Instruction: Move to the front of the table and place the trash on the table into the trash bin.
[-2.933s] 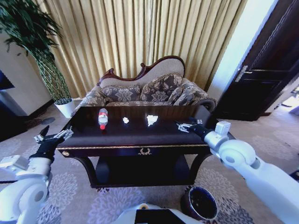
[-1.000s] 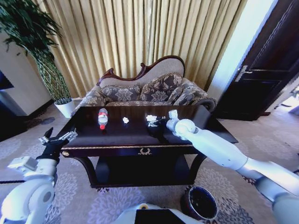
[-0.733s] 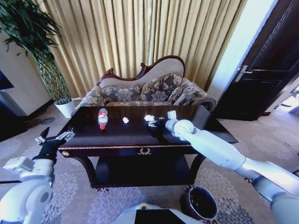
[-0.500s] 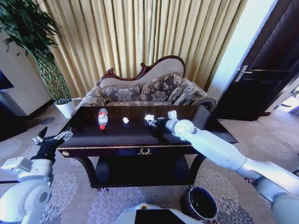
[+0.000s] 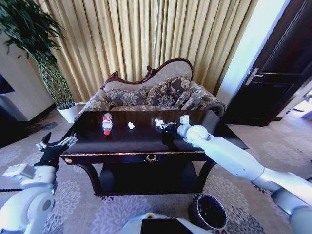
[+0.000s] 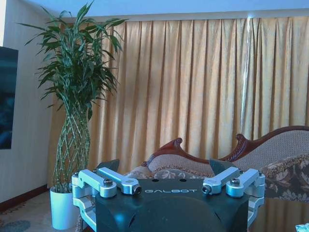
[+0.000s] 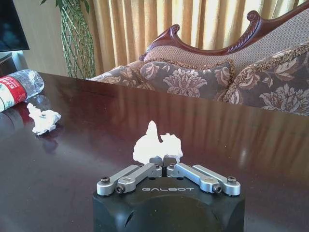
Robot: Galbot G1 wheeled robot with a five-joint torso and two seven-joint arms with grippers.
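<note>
Right end effector [image 7: 164, 160] over the dark worktop [image 5: 141, 141], fingers pinched on a crumpled paper wad [image 7: 157, 145]; second wad [image 5: 130, 126] and the bottle [image 5: 107, 123] lie further left; trash bin [image 5: 208, 212] on the carpet, front right; left end effector [image 5: 55, 144] spread wide off the worktop's left corner.

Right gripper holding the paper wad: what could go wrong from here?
The right gripper pinches only the lower edge of the paper wad, so it might slip out on the way to the bin. The bin sits low on the floor beside the table leg, so the arm may clip the table edge. The bottle and small wad remain.
</note>
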